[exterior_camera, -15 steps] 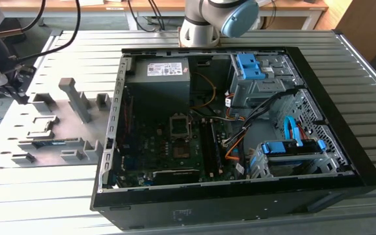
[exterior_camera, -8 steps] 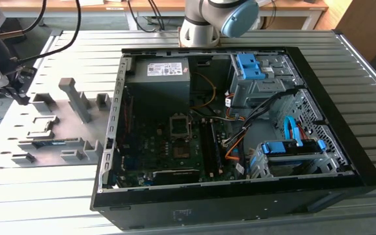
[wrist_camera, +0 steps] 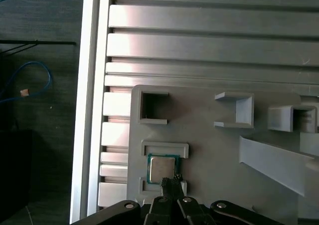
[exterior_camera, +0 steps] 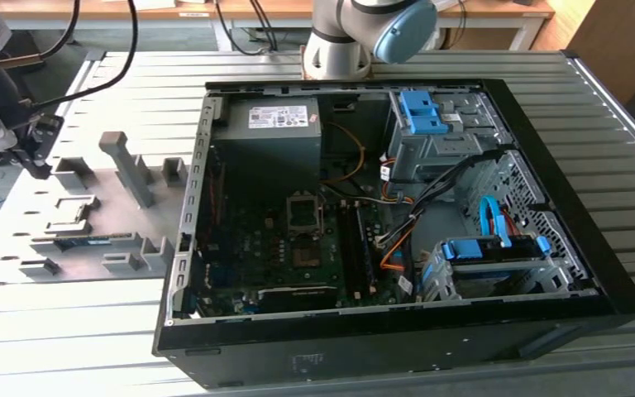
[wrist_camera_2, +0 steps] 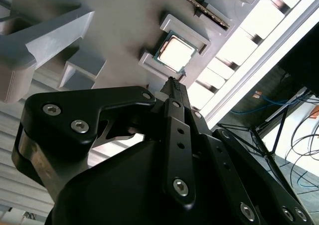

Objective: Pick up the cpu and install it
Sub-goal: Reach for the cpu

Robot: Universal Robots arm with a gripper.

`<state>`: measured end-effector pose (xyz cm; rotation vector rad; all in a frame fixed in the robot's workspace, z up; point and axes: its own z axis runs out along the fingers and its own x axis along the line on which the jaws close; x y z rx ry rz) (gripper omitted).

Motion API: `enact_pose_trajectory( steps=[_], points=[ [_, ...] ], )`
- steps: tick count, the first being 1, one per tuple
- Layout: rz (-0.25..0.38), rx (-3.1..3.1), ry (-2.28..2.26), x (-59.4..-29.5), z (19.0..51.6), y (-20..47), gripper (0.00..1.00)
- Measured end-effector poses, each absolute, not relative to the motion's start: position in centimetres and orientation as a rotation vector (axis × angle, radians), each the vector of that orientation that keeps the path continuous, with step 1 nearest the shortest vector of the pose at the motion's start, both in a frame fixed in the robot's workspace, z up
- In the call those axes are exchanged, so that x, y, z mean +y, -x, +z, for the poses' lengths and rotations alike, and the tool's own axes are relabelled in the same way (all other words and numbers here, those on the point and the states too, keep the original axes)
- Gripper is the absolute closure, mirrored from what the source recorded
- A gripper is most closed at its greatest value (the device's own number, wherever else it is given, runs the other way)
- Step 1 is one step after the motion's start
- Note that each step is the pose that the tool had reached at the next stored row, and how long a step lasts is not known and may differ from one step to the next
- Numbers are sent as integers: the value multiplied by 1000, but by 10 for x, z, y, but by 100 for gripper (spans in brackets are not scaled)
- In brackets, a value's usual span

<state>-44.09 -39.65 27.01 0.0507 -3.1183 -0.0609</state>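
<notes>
The cpu (wrist_camera: 162, 167) is a small silver square lying flat in a framed pocket of the grey holder plate (wrist_camera: 214, 155), near the plate's corner by the table edge. In the second wrist view the cpu (wrist_camera_2: 175, 54) rests in the same pocket. My gripper (wrist_camera: 172, 182) hangs just above the cpu's edge with its black fingers pressed together, shut with nothing between them, as the gripper (wrist_camera_2: 174, 83) also appears in the second wrist view. In the exterior view the gripper (exterior_camera: 37, 165) is at the far left, over the plate's end. The motherboard socket (exterior_camera: 304, 212) lies inside the open computer case (exterior_camera: 582, 248).
The holder plate (exterior_camera: 86, 240) carries raised grey brackets and posts (exterior_camera: 128, 165). The ribbed metal table (exterior_camera: 64, 331) ends close beside the cpu pocket. Inside the case are a grey power supply (exterior_camera: 274, 124), blue drive brackets (exterior_camera: 422, 112) and loose cables (exterior_camera: 406, 240).
</notes>
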Motion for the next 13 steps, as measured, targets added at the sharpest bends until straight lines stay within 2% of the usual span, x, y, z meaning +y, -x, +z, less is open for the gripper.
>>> enact_pose_trajectory(
  steps=[13],
  points=[
    [-61,-3118,-51,-397,264,441,90]
  ],
)
